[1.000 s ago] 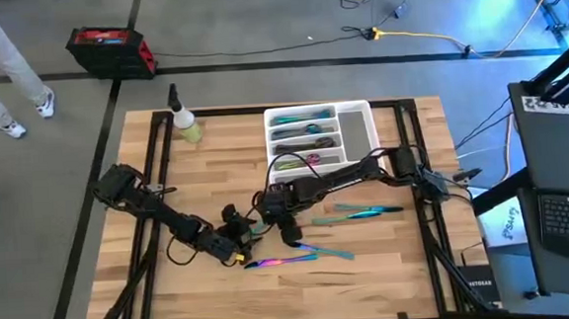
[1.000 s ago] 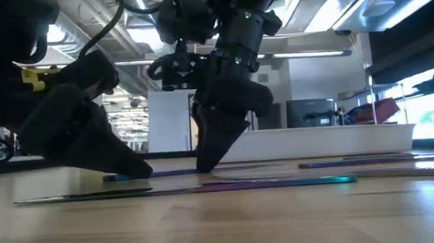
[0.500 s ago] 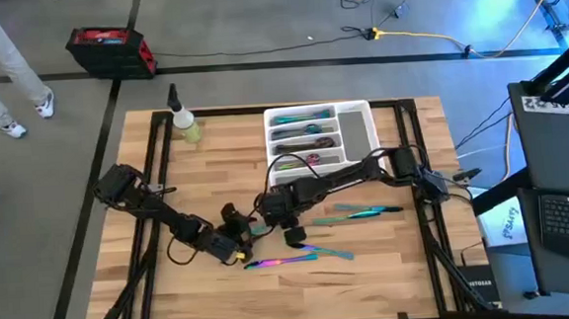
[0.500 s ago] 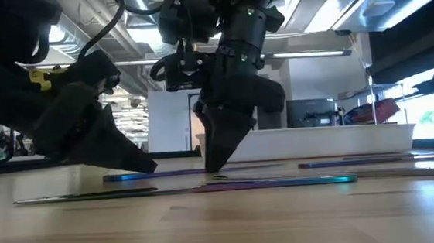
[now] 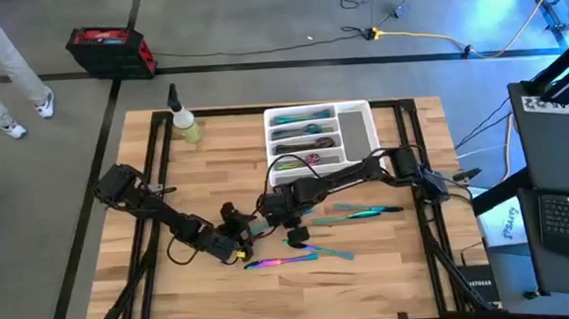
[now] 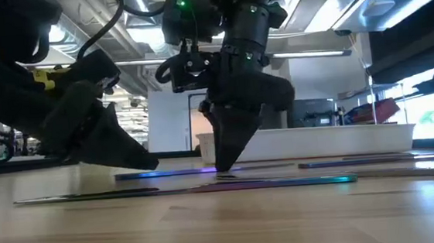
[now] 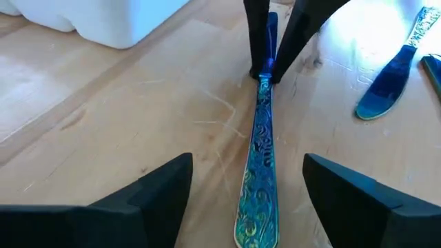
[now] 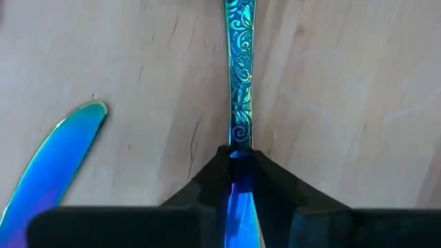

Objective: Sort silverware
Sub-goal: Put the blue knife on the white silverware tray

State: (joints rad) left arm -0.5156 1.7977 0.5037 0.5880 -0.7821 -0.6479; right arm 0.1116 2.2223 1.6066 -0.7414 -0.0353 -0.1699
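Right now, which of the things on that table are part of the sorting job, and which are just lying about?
Part of the job:
- loose silverware on the wood
- the blue patterned piece that the right gripper pinches
- silverware in the tray
- white tray
- left gripper, open beside that piece

Just lying about:
- spray bottle
- red box on the floor

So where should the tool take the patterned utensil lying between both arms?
By its slim engraved handle, from straight above, fingers across the width: it lies flat on the table. The right tool already pinches it so.
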